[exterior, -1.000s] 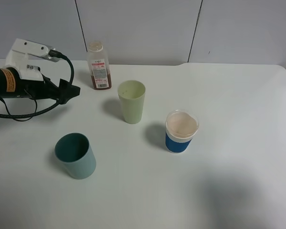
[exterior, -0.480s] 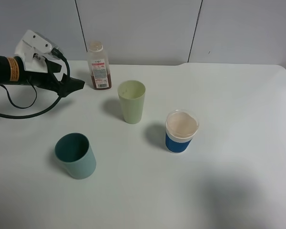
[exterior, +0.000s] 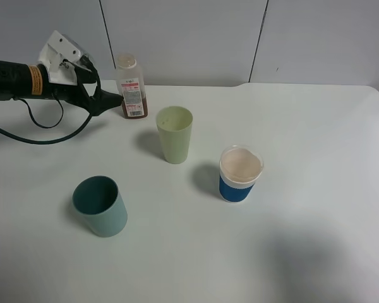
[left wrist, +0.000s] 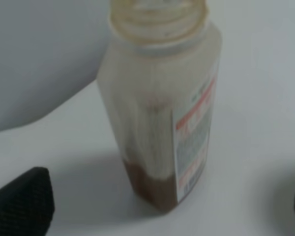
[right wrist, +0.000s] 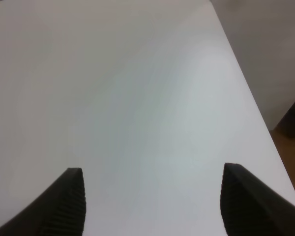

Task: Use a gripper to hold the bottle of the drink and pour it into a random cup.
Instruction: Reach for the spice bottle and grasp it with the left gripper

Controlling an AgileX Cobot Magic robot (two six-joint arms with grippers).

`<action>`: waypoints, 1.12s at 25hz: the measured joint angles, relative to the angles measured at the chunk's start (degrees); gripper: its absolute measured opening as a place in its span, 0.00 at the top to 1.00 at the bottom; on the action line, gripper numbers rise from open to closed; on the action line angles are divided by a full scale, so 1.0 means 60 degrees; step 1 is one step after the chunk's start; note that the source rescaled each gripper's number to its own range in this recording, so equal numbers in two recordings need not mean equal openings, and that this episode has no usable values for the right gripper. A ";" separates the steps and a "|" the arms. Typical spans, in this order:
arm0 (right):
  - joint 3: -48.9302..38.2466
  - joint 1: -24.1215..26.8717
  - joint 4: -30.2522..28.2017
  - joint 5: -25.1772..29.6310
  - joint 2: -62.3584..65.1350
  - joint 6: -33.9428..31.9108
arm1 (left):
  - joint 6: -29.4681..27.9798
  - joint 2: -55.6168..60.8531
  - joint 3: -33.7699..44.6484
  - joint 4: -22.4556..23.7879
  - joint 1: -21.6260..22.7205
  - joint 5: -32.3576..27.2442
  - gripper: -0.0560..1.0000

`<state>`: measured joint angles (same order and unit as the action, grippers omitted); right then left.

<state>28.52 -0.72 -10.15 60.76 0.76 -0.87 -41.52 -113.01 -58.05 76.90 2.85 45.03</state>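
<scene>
One bottle, upper left, holds brown liquid; three cups: pale green cup, teal cup, blue-banded cup; left gripper and right gripper both gape.

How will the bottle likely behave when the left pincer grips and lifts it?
Probably light: the bottle holds brown liquid only near its base. Its clear plastic walls may flex under a hard squeeze. Tall on a narrow footprint, it could tip if the left pincer nudges it off-centre.
</scene>
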 joint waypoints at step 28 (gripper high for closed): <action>0.0000 0.0000 0.0000 0.0000 0.0000 0.0000 | 0.1055 -0.3148 -0.2727 -0.0181 -0.0475 0.1801 0.00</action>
<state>28.52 -0.72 -10.15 60.76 0.76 -0.87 -35.18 -131.90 -74.41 75.82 0.00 55.83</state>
